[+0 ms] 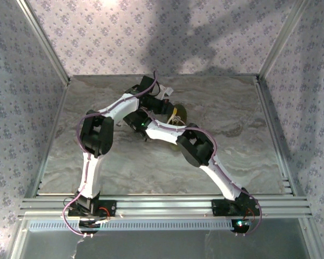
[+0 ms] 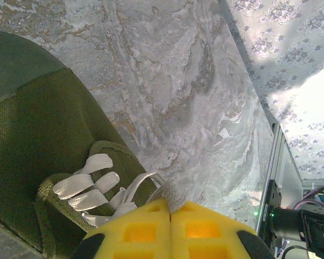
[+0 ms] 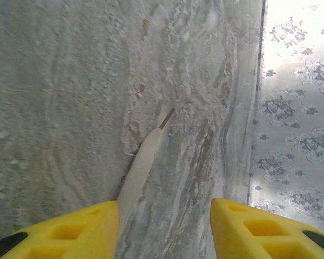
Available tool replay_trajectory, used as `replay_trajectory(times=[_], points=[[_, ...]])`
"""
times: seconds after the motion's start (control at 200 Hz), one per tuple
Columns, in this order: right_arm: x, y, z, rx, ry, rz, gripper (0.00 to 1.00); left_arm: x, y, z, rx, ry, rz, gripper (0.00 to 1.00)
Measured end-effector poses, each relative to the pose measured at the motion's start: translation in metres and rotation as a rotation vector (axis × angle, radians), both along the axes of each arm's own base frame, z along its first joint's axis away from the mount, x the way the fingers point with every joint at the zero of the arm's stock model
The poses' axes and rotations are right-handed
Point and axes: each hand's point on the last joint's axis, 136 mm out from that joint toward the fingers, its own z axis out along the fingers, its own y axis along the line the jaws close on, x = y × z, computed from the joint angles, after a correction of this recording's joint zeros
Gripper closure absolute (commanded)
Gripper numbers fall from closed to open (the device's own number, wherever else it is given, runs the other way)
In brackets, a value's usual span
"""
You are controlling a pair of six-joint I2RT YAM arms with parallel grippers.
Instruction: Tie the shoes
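Note:
The olive-green shoe [image 2: 38,140] lies at the left of the left wrist view, its white laces [image 2: 89,186] crossing the tongue. My left gripper [image 2: 170,210] is shut on a loop of lace [image 2: 175,191] that rises from the shoe between the yellow pads. From above, the shoe [image 1: 179,113] peeks out between the crossed arms, with the left gripper [image 1: 169,103] at it. My right gripper [image 3: 164,216] is open over the table. A free lace end [image 3: 143,159] with a brown tip lies flat beside its left finger [image 3: 81,226], untouched by the right one.
The marble table [image 1: 243,135] is ringed by metal rails and patterned walls [image 1: 205,32]. The two arms cross at the back centre, the right forearm [image 1: 162,129] reaching leftwards in front of the shoe. The right gripper [image 1: 132,120] sits left of the shoe.

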Motion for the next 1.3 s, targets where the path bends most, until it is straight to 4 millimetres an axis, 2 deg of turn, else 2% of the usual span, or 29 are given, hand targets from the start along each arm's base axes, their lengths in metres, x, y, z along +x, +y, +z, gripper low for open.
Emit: replay_trajectory(times=[0.2, 0.275, 0.41, 0.559, 0.674, 0.774, 0.879, 0.939, 1.054, 1.069, 1.084, 1.099, 1.194, 1.299], points=[[-0.017, 0.003, -0.002, 0.036, 0.039, 0.011, 0.5, 0.0, 0.0, 0.0, 0.001, -0.006, -0.004, 1.0], [-0.027, -0.001, 0.004, 0.048, 0.049, 0.014, 0.5, 0.0, 0.0, 0.0, 0.002, -0.011, -0.008, 1.0], [-0.047, -0.003, 0.024, 0.092, 0.04, 0.027, 0.5, 0.0, 0.001, -0.001, 0.003, -0.015, -0.011, 1.0], [-0.08, 0.0, 0.041, 0.149, 0.031, 0.056, 0.5, 0.0, 0.001, -0.001, 0.003, -0.014, -0.011, 1.0], [-0.108, -0.005, 0.04, 0.179, 0.041, 0.066, 0.48, 0.0, 0.001, -0.001, 0.003, -0.016, -0.012, 1.0], [-0.134, -0.019, 0.038, 0.222, 0.069, 0.054, 0.43, 0.0, 0.001, -0.001, 0.005, -0.018, -0.012, 1.0], [-0.16, -0.046, 0.055, 0.35, 0.116, 0.025, 0.31, 0.001, 0.001, -0.002, 0.012, -0.031, -0.009, 1.0], [-0.17, -0.066, 0.078, 0.484, 0.135, -0.011, 0.26, 0.003, 0.001, -0.005, 0.02, -0.045, -0.004, 1.0], [-0.17, -0.111, 0.129, 0.781, 0.126, -0.107, 0.12, -0.001, 0.002, -0.016, 0.043, -0.062, -0.002, 1.0], [-0.168, -0.119, 0.135, 0.822, 0.12, -0.129, 0.1, -0.003, 0.003, -0.017, 0.047, -0.067, -0.001, 1.0], [-0.167, -0.127, 0.141, 0.862, 0.114, -0.145, 0.02, -0.004, 0.003, -0.019, 0.053, -0.068, 0.0, 1.0], [-0.165, -0.134, 0.145, 0.901, 0.11, -0.166, 0.0, -0.005, 0.003, -0.021, 0.057, -0.072, 0.0, 1.0], [-0.157, -0.183, 0.157, 1.07, 0.092, -0.294, 0.0, -0.013, 0.004, -0.029, 0.081, -0.103, 0.0, 1.0], [-0.143, -0.24, 0.154, 1.235, 0.099, -0.483, 0.0, -0.023, 0.006, -0.034, 0.098, -0.155, 0.0, 1.0]])
